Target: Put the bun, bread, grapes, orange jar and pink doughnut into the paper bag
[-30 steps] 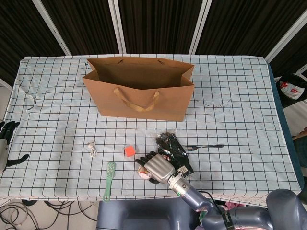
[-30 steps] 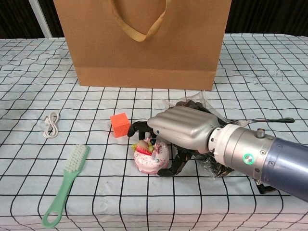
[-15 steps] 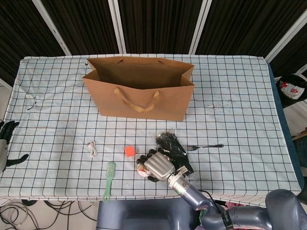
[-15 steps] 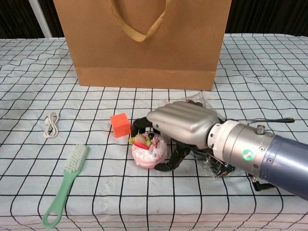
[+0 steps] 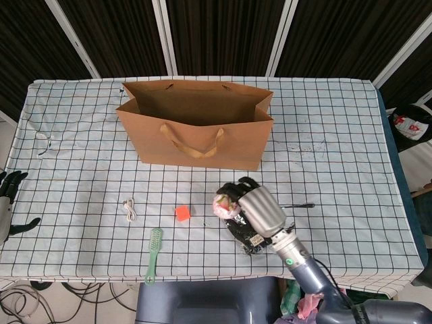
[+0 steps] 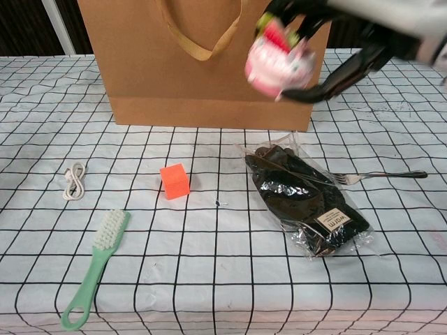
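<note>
Checked tabletop (image 5: 337,121) carried paper bag (image 5: 202,138) at upper centre; cable (image 5: 129,209), green brush (image 5: 154,255), orange cube (image 5: 182,213), packet of gloves (image 6: 311,202), fork (image 6: 380,176) lower down.

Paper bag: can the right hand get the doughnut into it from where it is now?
Probably yes. The right hand holds the doughnut raised off the table, in front of the paper bag. The bag stands upright with its mouth open, and nothing lies between them. The hand would need to rise above the rim.
</note>
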